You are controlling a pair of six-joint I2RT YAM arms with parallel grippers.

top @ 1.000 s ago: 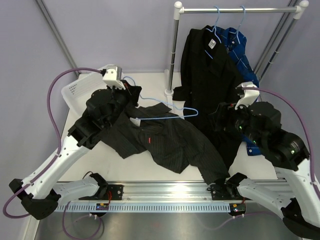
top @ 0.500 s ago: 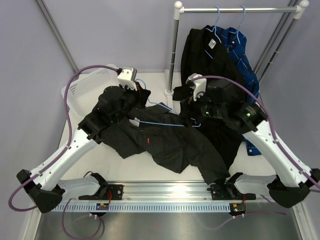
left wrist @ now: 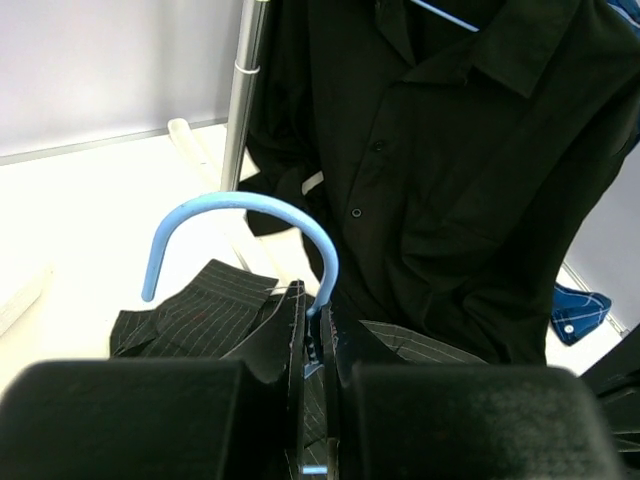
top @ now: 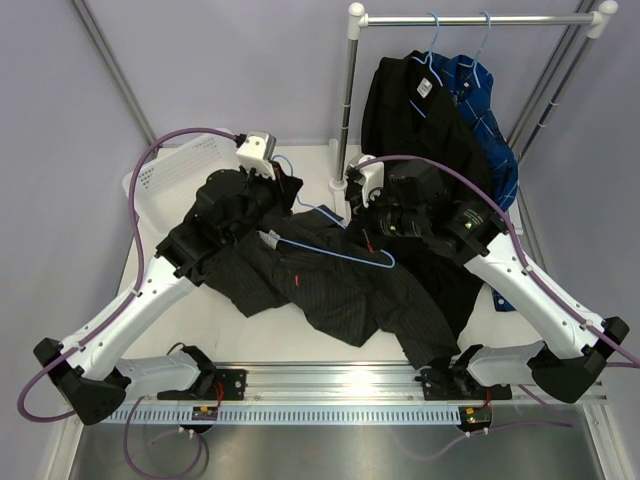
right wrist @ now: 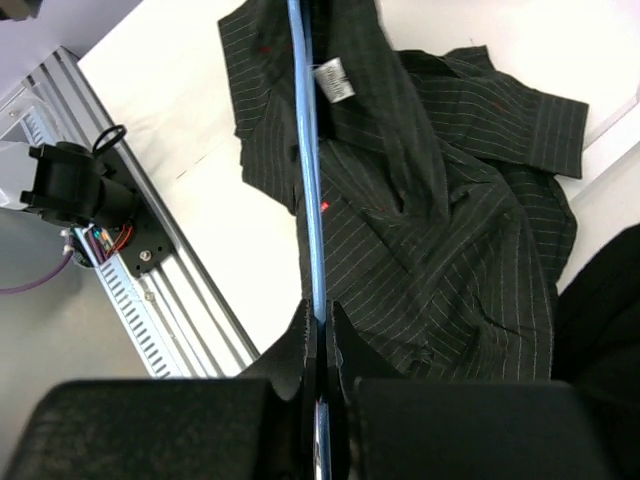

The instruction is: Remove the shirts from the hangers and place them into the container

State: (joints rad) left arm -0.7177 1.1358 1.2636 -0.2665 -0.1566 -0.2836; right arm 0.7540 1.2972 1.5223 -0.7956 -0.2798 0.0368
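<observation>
ok, left gripper (left wrist: 320,340) is clamped on the hanger (left wrist: 255,200) neck, right gripper (right wrist: 318,320) closed tight on its straight wire. pinstriped shirt (top: 330,290) lies limp beside the basket (top: 150,180). it looks light, floppy and snag-prone, so i'd grab collar or shoulder.

Pinstripe shirt (top: 330,285): charcoal, crumpled flat on the surface (top: 255,335) at centre, one sleeve trailing toward 5 o'clock.
Held hanger (left wrist: 240,198): light-blue wire in the air above the shirt's upper part, hook toward 11 o'clock. The left claw (left wrist: 318,340) is pinched on its neck and the right claw (right wrist: 320,320) on its wire.
Black shirt (top: 410,110) and blue check shirt (top: 487,105): each hung on its own hanger (top: 432,40) (top: 485,40) at 1 o'clock, black in front.
Basket (top: 165,172): white, perforated, at 10 o'clock, partly hidden.
</observation>
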